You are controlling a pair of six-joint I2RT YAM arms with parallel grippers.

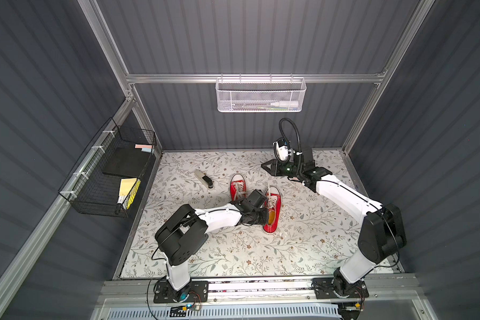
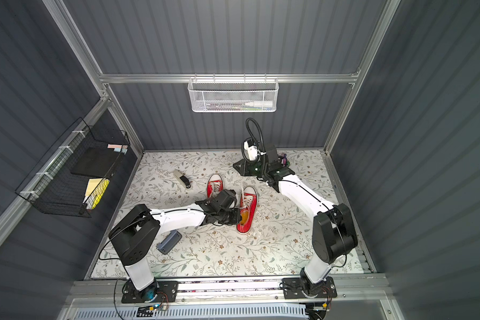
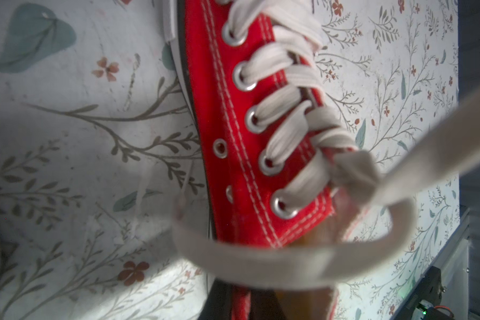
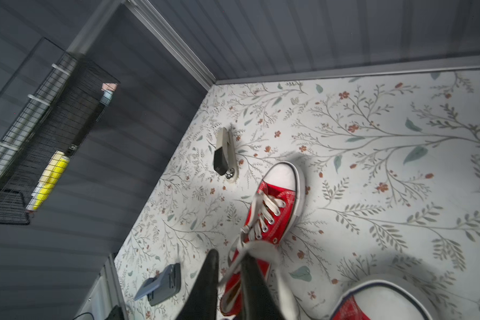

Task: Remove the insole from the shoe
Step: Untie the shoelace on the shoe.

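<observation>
Shoe (image 1: 276,207): red, mid-frame, yellow insole (image 2: 245,219) inside.
Left gripper (image 1: 266,217): at the shoe's opening; my grip, cannot tell.
Right gripper (image 4: 229,279): my jaws parted, lace (image 4: 232,270) crossing between.

I'm counting here: two red shoes (image 1: 270,228) (image 1: 237,184) | one stapler (image 1: 203,178) | one grey device (image 2: 169,242) | two wire baskets (image 1: 261,95) (image 1: 108,171) hanging | two arms (image 1: 219,219) (image 1: 341,196)

Grey ribbed walls (image 1: 247,36), floral-patterned tabletop (image 1: 302,249)

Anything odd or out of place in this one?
One lace of the red shoe stands up off it instead of lying flat. In the right wrist view a lace hangs across the open right gripper, seemingly snagged.
</observation>
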